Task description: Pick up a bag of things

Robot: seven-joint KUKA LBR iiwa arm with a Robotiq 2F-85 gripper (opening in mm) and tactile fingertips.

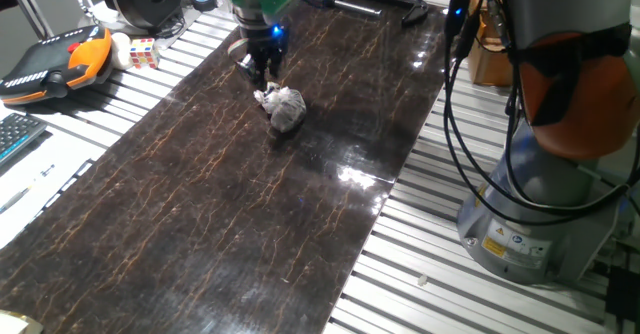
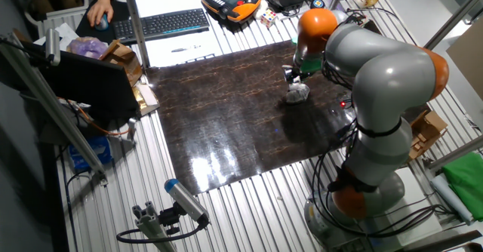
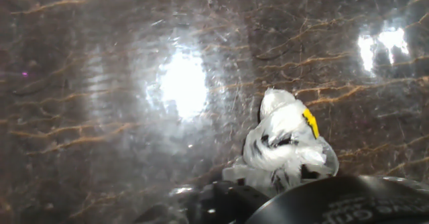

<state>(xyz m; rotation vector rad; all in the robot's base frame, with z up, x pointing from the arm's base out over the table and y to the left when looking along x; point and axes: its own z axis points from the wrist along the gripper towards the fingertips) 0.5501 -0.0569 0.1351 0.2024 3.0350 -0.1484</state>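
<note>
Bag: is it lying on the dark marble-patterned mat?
Yes. The bag rests on the dark marble-patterned mat, well inside its edges, with the tool right beside it.

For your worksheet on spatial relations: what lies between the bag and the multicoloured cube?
In one fixed view, the gripper stands between the bag and the cube, beside the bag.

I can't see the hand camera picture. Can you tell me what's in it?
A small, crinkly clear bag of things, whitish with a yellow spot, lies on a shiny dark marbled table. It sits low and right of the middle, just past a dark part of the robot's hand. Bright lights reflect off the table.
</note>
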